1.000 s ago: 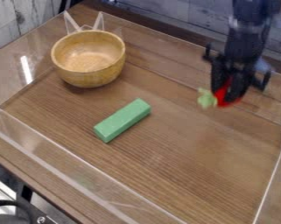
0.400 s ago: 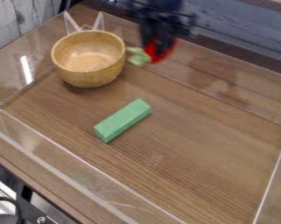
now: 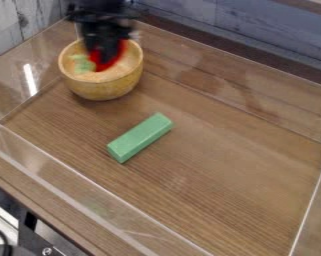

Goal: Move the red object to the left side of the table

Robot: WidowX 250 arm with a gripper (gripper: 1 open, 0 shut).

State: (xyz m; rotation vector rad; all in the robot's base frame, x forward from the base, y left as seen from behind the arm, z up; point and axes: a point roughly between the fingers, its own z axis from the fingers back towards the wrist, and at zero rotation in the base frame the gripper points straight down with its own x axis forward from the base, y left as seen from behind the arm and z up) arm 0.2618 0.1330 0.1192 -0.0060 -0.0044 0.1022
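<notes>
Red toy swept left to the bowl

The tool [image 3: 107,38], pinching the red object [image 3: 107,56], had carried it leftward from near the tabletop's [image 3: 236,160] right side to over the wooden bowl [image 3: 101,84]; a left-side release seemed close.

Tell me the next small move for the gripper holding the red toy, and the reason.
Probably ease the gripper a little farther toward the picture's left before lowering: the red toy appears over the wooden bowl, and the goal is the left side of the table, not the bowl.
</notes>
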